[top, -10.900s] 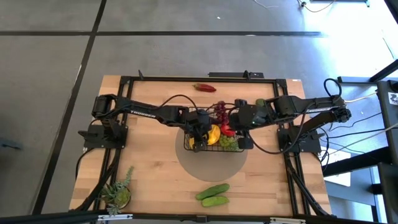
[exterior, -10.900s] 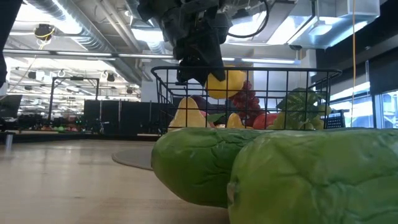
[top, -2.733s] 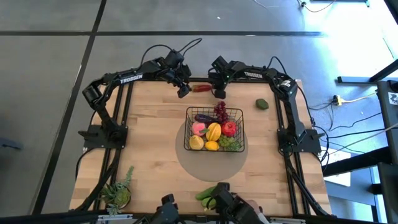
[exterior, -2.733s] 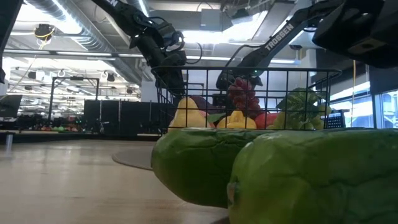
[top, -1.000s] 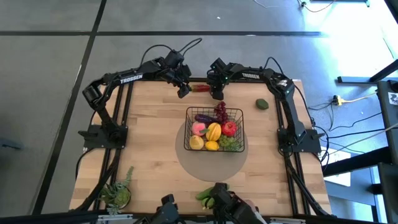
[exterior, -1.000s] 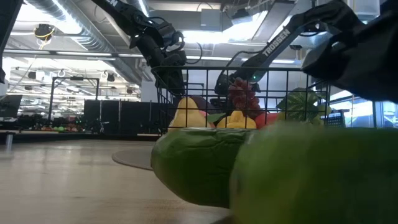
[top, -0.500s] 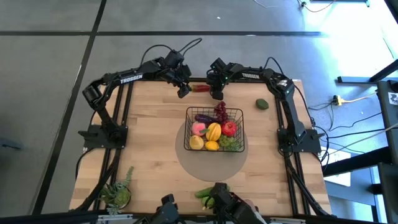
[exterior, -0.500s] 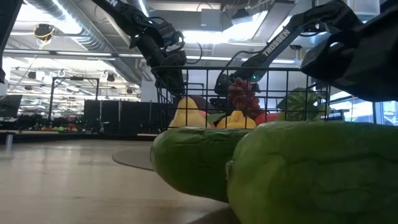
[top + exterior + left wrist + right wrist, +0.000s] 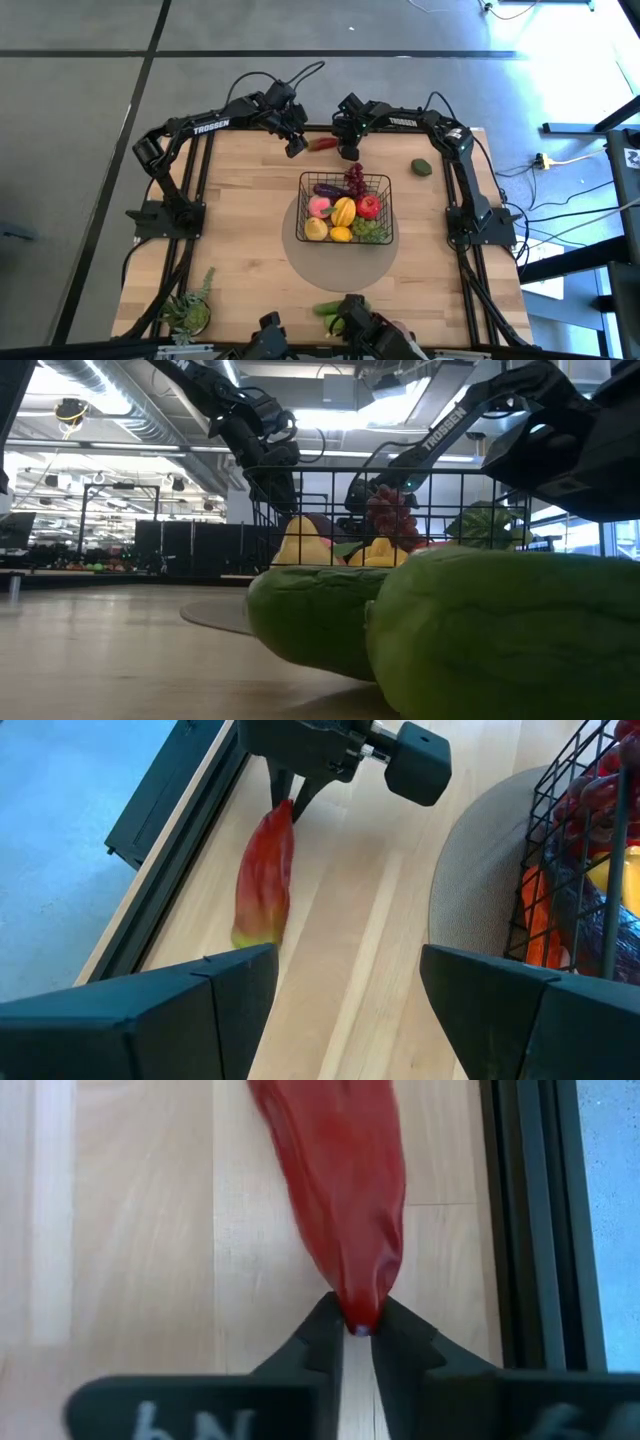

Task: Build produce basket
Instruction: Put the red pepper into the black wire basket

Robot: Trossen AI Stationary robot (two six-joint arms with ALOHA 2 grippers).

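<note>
Near the top middle, the right hand (image 9: 357, 1342) pinches the red pepper's (image 9: 340, 1190) thin tip. It looks light, smooth and slippery, so it may slip. The left hand (image 9: 340, 982) is partly open.

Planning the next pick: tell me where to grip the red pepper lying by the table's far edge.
Grip the red pepper at its narrow pointed tip, from above: it lies flat and the body widens away from there. The right gripper is pinching exactly that tip.
</note>
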